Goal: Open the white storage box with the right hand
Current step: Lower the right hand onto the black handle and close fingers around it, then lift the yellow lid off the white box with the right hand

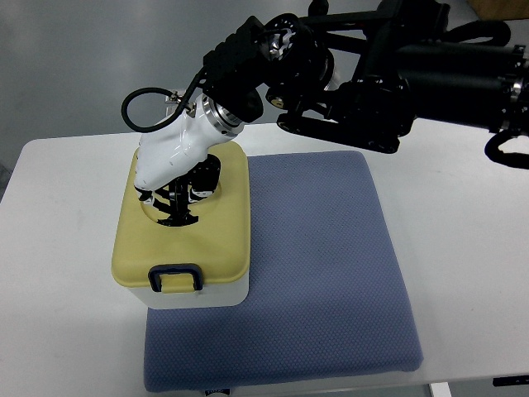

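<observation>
- We see the right hand [175,186] pressed on the yellow lid [186,227], dark fingers [178,203] curled into its recess; whether they are gripping anything we cannot tell.
- The box [194,294] sits on the blue mat [322,273], at its left edge, latch [175,277] nearest us.
- The mat lies on the table [58,248].

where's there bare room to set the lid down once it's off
Most of the blue mat lies bare, from the storage box across to its right edge. The white table is also free left of the box and right of the mat. It is crowded on the yellow lid, under the right hand.
</observation>
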Motion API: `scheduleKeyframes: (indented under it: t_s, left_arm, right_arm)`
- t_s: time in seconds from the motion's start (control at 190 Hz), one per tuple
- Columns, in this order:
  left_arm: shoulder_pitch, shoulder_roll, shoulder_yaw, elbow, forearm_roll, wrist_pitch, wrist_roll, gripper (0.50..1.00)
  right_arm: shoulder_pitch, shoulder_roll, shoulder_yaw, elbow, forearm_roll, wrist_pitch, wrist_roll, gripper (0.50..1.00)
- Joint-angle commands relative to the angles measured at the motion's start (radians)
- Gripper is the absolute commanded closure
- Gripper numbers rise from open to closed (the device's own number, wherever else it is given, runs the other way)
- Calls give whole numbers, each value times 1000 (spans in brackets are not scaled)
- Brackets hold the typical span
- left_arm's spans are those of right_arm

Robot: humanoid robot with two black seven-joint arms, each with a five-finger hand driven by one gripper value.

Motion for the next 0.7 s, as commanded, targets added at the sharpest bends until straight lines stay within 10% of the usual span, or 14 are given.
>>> scheduleKeyframes:
  t_s: [0.0,0.693]
  left_arm:
    - [0,0,1,0,-1,0,0,500]
    - [0,0,0,0,-1,0,0,500]
  right_arm:
    - [-1,0,0,0,-2,1,0,1000]
    - [89,-30,16,0,15,47,0,1000]
